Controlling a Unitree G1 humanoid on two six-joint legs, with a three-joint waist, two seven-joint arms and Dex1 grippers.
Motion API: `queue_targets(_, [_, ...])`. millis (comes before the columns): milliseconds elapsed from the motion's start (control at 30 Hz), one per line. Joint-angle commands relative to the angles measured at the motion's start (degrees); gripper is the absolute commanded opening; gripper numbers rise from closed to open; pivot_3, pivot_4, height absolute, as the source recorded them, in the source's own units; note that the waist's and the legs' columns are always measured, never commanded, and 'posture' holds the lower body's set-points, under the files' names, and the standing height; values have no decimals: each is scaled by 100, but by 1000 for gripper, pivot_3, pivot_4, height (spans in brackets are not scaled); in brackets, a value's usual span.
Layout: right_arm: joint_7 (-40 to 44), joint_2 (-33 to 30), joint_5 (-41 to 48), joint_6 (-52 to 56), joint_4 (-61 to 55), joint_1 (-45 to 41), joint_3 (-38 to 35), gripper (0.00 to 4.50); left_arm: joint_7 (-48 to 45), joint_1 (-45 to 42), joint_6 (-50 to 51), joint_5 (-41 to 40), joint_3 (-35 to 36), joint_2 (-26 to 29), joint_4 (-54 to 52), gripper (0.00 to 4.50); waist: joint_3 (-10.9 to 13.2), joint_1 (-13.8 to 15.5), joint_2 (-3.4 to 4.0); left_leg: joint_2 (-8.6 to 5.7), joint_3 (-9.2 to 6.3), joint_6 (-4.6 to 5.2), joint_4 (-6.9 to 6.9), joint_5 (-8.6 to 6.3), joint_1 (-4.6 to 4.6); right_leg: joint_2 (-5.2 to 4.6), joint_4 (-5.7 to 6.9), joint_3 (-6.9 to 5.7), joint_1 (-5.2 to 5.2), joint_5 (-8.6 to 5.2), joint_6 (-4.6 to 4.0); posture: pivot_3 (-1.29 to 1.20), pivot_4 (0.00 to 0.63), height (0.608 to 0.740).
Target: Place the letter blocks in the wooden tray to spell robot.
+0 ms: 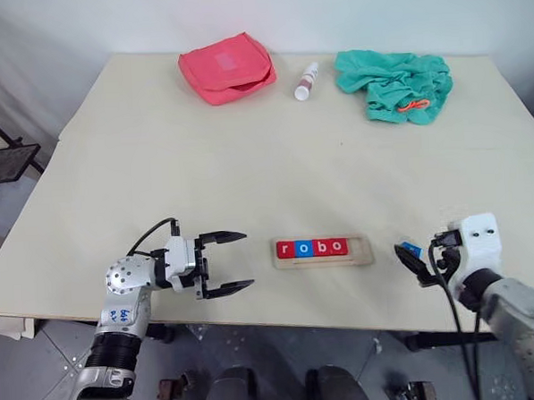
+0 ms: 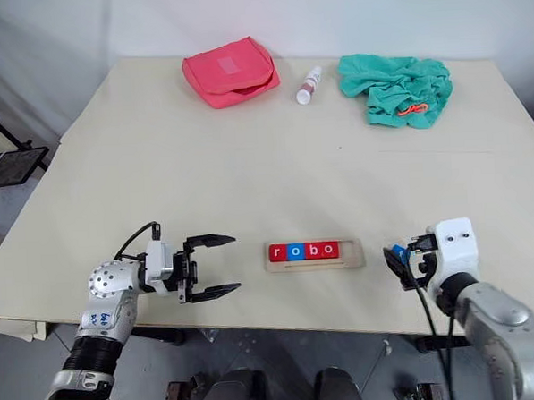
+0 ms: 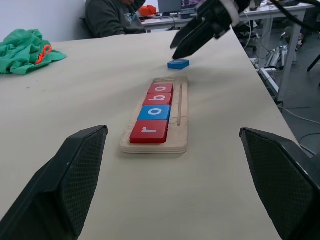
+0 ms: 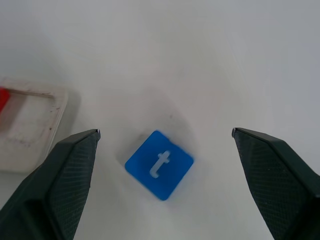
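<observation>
Blue tile marked t (image 4: 159,171) lies flat on the table (image 1: 247,165), loose, turned cornerwise between the spread fingers of the right gripper (image 4: 165,135), which hovers over it and grips nothing. The tile sits just off the right end of the wooden tray (image 1: 364,249), apart from it.

In the tray, four letter blocks (image 1: 312,248) read r, o, b, o, packed from the left end; the last bay at the right end stands vacant.

The left gripper (image 1: 227,263) is held level beside the tray's left end, its fingers parted, holding nothing.

Risks noted:
- With the tile set diagonally to the fingers, a closing pinch is likely to catch corners rather than flat edges; the tile could spin or squirt out.
- A thin tile flat on the table offers little edge; fingertips may scrape the surface and push it away.
- The tray is light and unclamped; a tile set in askew could shunt it or disturb the seated o.
</observation>
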Motion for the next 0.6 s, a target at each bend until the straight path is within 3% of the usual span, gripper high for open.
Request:
queue_targets(33, [946, -838, -8, -416, 367, 82, -23, 4456, -8, 16, -13, -90, 22, -23, -125, 4500, 0, -1, 0, 0, -1, 0, 1, 0, 0, 0, -1, -1, 2, 0, 0, 0, 150, 740])
queue_targets(267, [2378, -2060, -341, -1386, 1505, 93, 597, 4456, 58, -29, -28, -39, 6, -91, -105, 4500, 1, 3, -3, -1, -2, 2, 1, 1, 0, -1, -7, -11, 7, 0, 0, 0, 150, 740])
queue_targets(600, [3076, -2212, -751, -2174, 2784, -749, 1384, 4456, 258, 160, 24, -19, 16, -60, -358, 4500, 2, -3, -4, -2, -5, 4, 4, 3, 0, -7, -10, -20, 11, 0, 1, 0, 150, 740])
